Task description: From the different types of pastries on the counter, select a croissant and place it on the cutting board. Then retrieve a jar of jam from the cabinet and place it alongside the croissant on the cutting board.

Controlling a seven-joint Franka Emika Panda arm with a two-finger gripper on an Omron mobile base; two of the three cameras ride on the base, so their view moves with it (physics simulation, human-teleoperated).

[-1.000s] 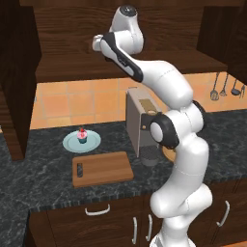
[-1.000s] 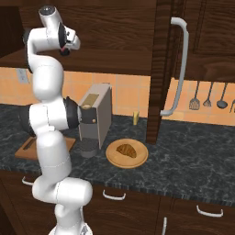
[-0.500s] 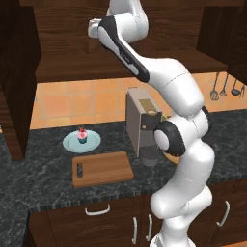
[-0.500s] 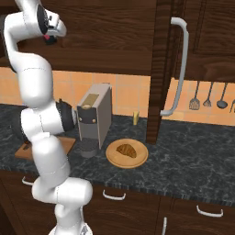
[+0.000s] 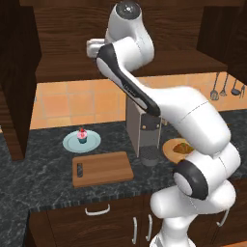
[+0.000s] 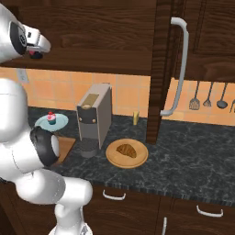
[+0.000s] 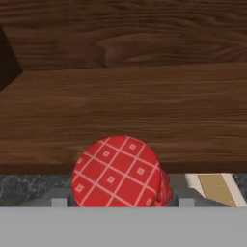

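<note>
The jar of jam (image 7: 117,172) sits low in the hand view, its red checked lid between my gripper's (image 7: 120,200) two fingertips, in front of the cabinet's wooden shelf (image 7: 125,111). My gripper (image 6: 33,53) is raised high at the dark cabinet (image 5: 62,43) and shut on the jar. The croissant (image 6: 126,150) lies on a round tan wooden plate (image 6: 140,158) right of the coffee machine; in the left base view the croissant (image 5: 182,147) peeks out behind my arm. The cutting board (image 5: 102,168) lies bare on the counter (image 5: 43,169). The cupcake (image 5: 82,136) stands behind it.
A grey coffee machine (image 6: 94,117) stands mid-counter, below my hand. The cupcake rests on a pale blue plate (image 5: 70,143). An open cabinet door (image 6: 158,69) with a long white handle (image 6: 179,69) juts out at the right. Utensils (image 6: 206,98) hang on the tiled wall.
The arm has folded lower and swung its upper links away from the cabinet, and the hand has moved left in the right base view. Nothing on the counter has moved.
</note>
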